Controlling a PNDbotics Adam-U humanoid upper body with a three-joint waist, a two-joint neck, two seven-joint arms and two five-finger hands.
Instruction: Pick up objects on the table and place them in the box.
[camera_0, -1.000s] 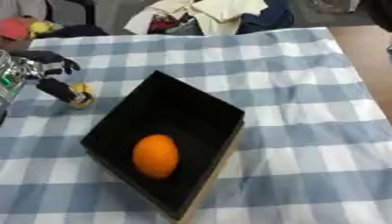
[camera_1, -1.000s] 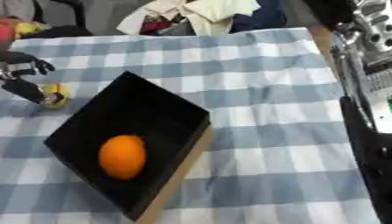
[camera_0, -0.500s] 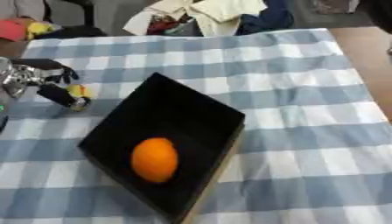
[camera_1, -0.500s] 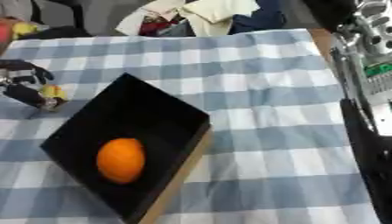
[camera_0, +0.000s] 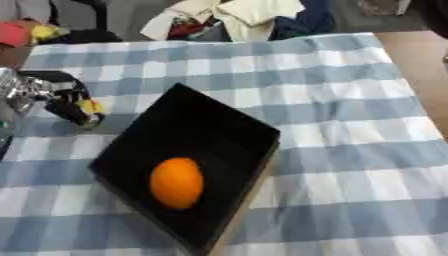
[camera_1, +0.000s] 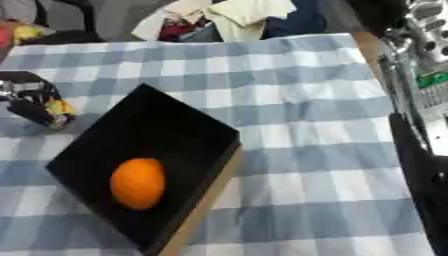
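A black box (camera_0: 214, 127) sits askew at the middle of the checked table, with an orange (camera_0: 176, 182) inside it near its front corner. Left of the box, my left hand (camera_0: 54, 98) has its dark fingers curled round a small yellow thing (camera_0: 88, 106), low over the cloth. My right arm (camera_1: 418, 90) runs up the right edge of the right eye view, silver and black. Its hand is not clearly made out.
The blue and white checked cloth (camera_0: 341, 120) covers the table. A heap of clothes (camera_0: 236, 17) lies beyond the far edge, and red and yellow items (camera_0: 26, 32) at the far left. Bare wood (camera_0: 420, 60) shows at the right.
The left hand's fingers have drawn in round the small yellow thing. The box and the orange have stayed put.
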